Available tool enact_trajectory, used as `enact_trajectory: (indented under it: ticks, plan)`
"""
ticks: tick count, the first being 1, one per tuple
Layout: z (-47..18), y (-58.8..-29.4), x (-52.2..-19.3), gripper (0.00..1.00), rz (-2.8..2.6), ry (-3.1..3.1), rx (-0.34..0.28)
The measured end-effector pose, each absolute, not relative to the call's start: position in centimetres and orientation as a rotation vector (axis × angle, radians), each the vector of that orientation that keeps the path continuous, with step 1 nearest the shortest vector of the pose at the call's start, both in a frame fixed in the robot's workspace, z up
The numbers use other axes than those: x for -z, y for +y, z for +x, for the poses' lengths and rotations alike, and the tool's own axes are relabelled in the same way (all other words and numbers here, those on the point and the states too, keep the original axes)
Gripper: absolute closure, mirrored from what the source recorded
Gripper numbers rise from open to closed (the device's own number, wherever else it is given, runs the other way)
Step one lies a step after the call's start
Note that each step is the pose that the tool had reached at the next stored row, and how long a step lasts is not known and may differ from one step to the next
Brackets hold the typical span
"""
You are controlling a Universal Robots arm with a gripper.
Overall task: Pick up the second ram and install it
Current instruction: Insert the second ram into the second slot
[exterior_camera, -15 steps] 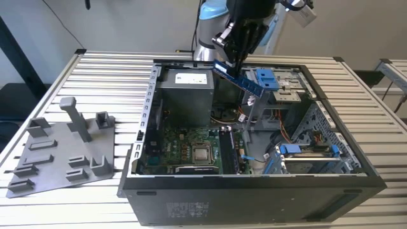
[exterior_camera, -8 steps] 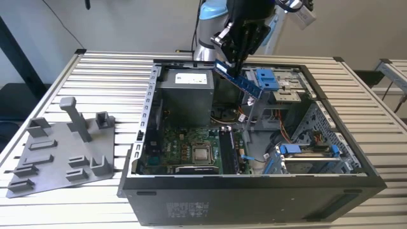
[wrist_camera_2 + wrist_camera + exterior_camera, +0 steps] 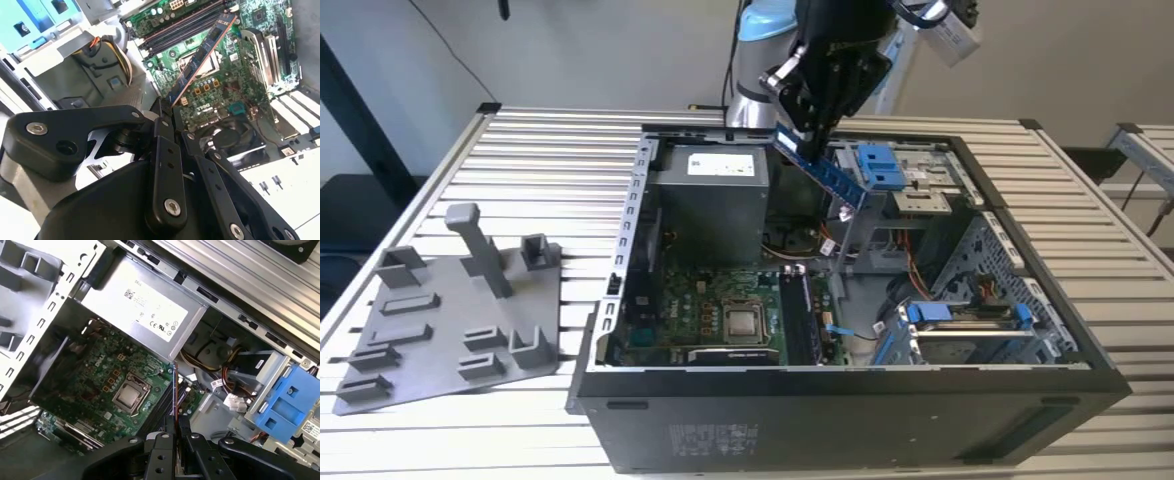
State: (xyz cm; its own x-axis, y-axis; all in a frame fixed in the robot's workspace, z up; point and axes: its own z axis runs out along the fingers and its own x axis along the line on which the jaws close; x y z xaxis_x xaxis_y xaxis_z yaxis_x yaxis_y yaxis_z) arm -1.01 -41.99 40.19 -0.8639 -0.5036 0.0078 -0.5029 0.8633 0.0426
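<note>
Table [image 3: 520,150], case [image 3: 854,410], motherboard [image 3: 674,290] within, ram [image 3: 825,170] above

Your slatted metal table [image 3: 547,150], open black computer case [image 3: 854,425] at centre frame, grey pegged fixture plate [image 3: 427,330] lower left

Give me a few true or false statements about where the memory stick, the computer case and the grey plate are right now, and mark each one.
1. The end effector grips the memory stick. True.
2. The memory stick is seated in a slot. False: it is held tilted in the air over the open computer case, apart from the motherboard.
3. The grey plate lies inside the computer case. False: it rests on the slatted table, at the exterior view's left of the case.
4. The computer case is open, with the motherboard showing. True.
</note>
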Motion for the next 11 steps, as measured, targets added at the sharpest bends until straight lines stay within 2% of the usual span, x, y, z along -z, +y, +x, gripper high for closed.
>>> enact_trajectory:
  ticks: [11]
  plan:
    - [-1.0, -42.0, -40.19, 0.86, 0.767, -3.027, 0.061]
